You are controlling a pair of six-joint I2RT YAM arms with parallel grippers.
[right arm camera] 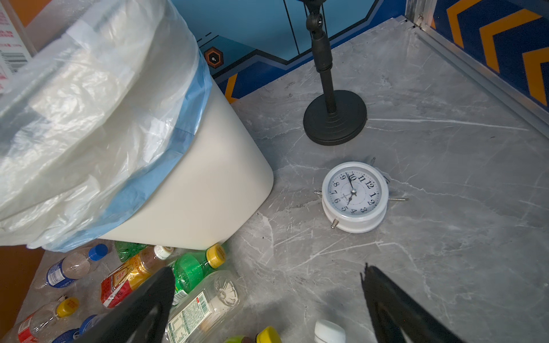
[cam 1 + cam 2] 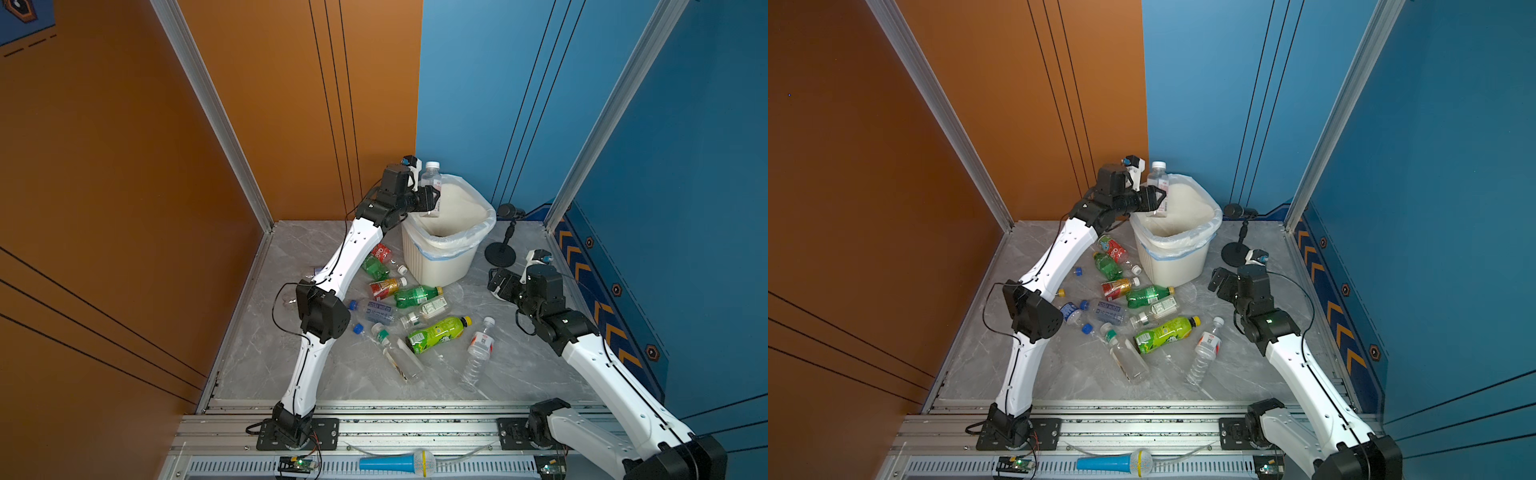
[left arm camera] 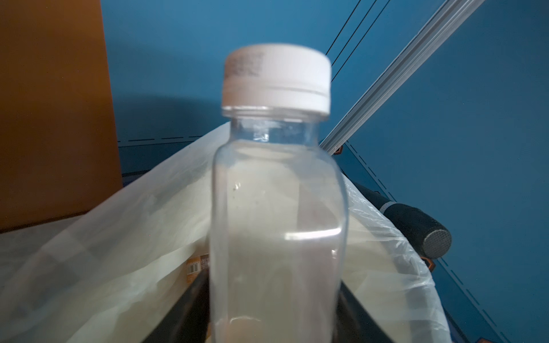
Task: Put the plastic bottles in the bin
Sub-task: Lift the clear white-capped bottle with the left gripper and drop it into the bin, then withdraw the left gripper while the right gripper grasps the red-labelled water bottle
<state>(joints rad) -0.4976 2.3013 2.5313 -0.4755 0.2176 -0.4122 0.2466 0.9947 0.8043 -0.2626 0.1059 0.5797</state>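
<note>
My left gripper (image 2: 1158,198) has its jaws on either side of a clear white-capped bottle (image 2: 1158,179), upright over the mouth of the bin (image 2: 440,262). I cannot tell whether they clamp it or stand loose. My right gripper (image 1: 267,271) gapes wide and empty, well above the grey floor (image 2: 519,365) beside the bin. I judge 1 bottle is nearly in. About 10 plastic bottles (image 2: 438,332) lie scattered before the bin, so most of the job is left.
</note>
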